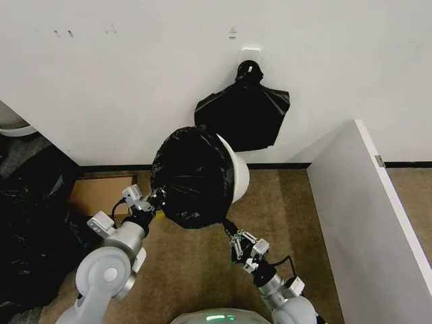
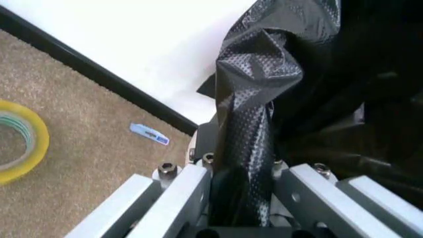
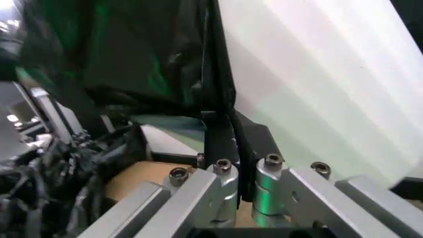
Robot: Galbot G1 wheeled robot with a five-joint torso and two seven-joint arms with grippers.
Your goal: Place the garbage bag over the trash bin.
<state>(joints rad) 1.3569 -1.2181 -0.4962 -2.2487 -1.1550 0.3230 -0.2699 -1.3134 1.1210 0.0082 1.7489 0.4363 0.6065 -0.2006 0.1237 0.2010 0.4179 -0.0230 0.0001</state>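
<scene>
Gripping the garbage bag (image 1: 191,177) with both grippers, left (image 1: 156,198) and right (image 1: 231,236), jaws clamped on its film, we hold it over the trash bin (image 1: 237,174). Nearby: a knotted black bag (image 1: 244,108) on the wall, yellow tape roll (image 2: 19,141), white partition (image 1: 368,223).

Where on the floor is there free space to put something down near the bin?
Bare carpet lies between the two arms, below the trash bin and its garbage bag. More lies beside the white partition. The left is crowded: cardboard, dark heap.
</scene>
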